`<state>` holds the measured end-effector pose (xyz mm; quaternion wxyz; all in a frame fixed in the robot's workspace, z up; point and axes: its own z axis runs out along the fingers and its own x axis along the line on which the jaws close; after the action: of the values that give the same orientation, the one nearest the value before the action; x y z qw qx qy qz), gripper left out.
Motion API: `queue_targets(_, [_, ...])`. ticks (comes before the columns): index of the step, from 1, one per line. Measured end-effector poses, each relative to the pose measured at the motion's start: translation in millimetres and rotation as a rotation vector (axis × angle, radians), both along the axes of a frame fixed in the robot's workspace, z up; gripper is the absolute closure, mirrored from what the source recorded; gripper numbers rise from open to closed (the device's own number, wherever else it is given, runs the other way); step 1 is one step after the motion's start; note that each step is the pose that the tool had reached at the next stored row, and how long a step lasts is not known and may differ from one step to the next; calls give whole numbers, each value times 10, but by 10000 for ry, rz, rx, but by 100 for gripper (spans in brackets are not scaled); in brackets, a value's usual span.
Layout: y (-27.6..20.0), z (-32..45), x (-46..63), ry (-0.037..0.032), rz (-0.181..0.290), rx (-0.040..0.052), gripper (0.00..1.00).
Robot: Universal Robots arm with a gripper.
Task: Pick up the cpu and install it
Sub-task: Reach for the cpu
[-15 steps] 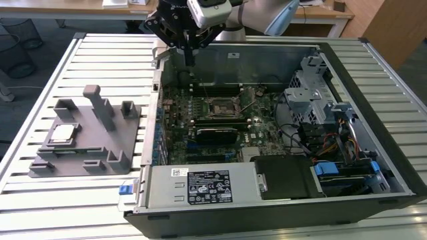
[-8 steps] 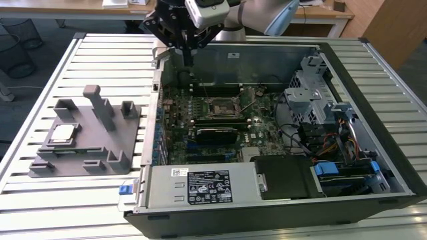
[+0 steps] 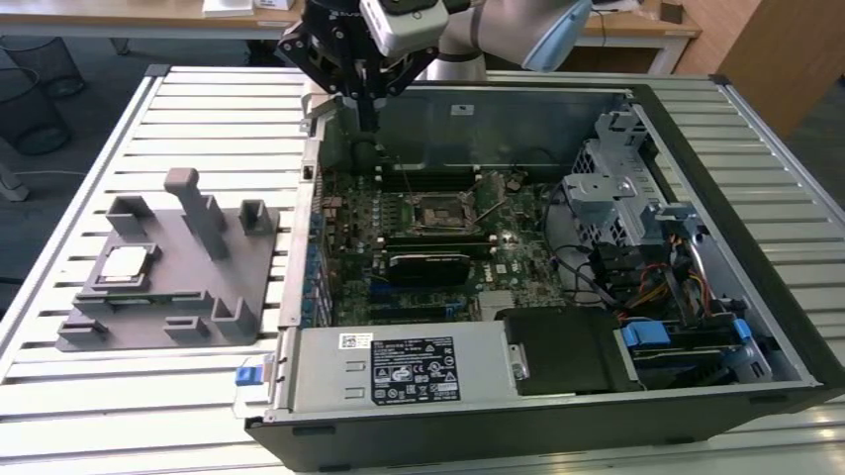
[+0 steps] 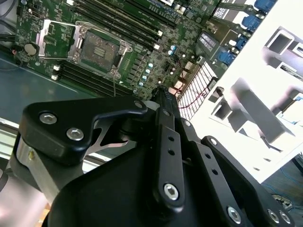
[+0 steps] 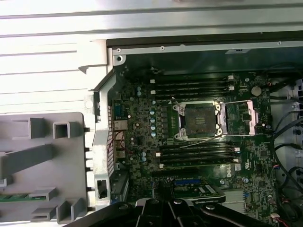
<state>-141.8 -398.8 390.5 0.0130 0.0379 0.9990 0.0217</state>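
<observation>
cpu (image 3: 126,262) lying on grey fixture (image 3: 185,292), claw (image 3: 364,121) pinched together, empty, over case (image 3: 555,427)

We see 2 labels on the metal cover (image 3: 324,381) at the near end of the computer case (image 3: 528,435) in the exterior view: a small white sticker (image 3: 354,341) and a larger black label (image 3: 412,371) with white print. A white tag (image 3: 462,109) sits on the far inner wall. We can read none of them.
</observation>
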Motion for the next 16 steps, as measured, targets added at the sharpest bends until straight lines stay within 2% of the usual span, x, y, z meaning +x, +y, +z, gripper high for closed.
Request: queue_targets(16, [24,-8,-149,0,1,1,89])
